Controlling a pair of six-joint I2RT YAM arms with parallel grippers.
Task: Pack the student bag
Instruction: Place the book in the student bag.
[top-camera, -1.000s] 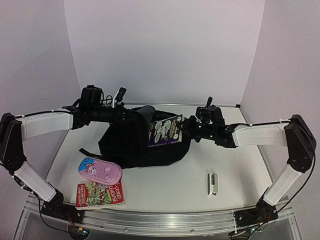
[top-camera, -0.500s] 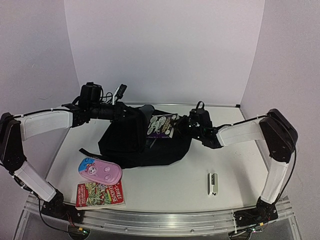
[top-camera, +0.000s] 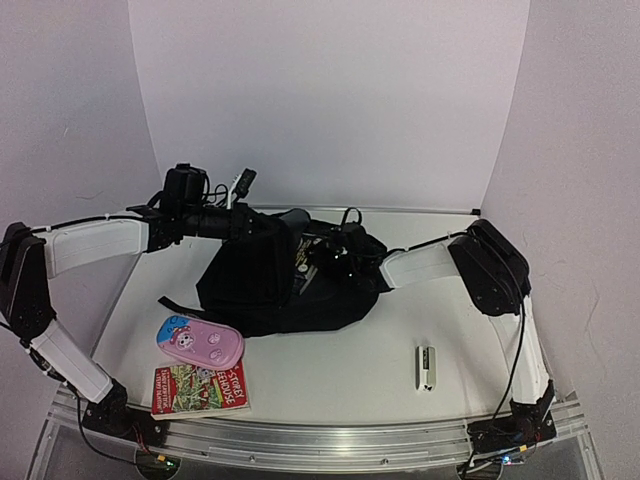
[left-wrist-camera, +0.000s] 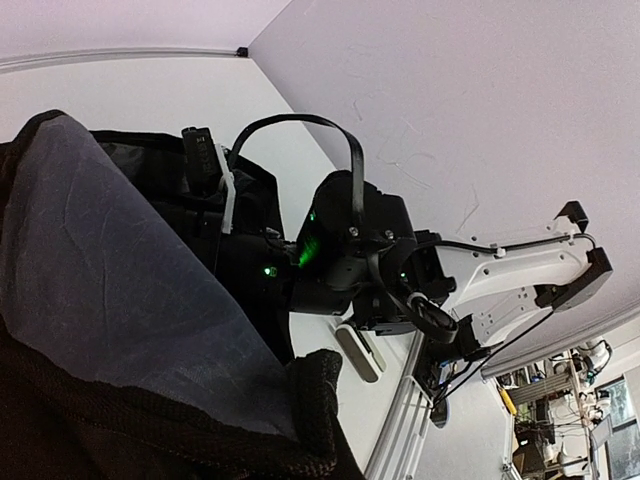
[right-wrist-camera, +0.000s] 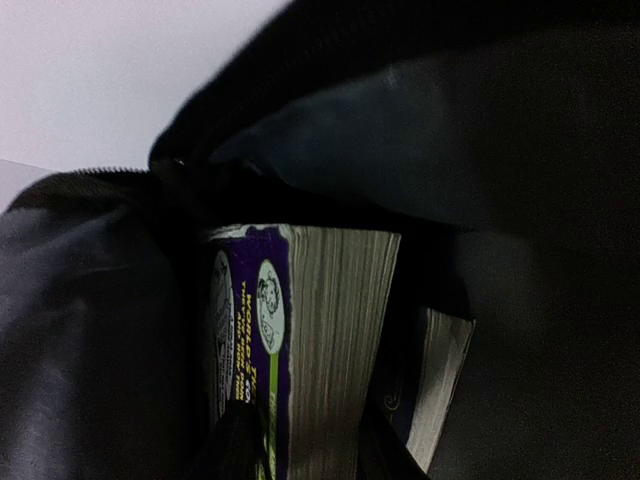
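Black soft fabric student bag (top-camera: 250, 290) lies mid white surface (top-camera: 400, 340), mouth facing right. Left gripper (top-camera: 262, 228) clamped on upper lip of student bag, holding mouth up. Right gripper (top-camera: 318, 258) reaches inside mouth. Thick purple-covered book (right-wrist-camera: 330, 340) sits straight ahead between its fingers, long axis running into bag. Whether right gripper clamps or has released book: cannot tell.

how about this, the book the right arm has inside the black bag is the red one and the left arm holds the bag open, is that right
Not the red one. The right wrist view shows a purple book inside the student bag; the red book lies on the table in the top view. The rest is right.
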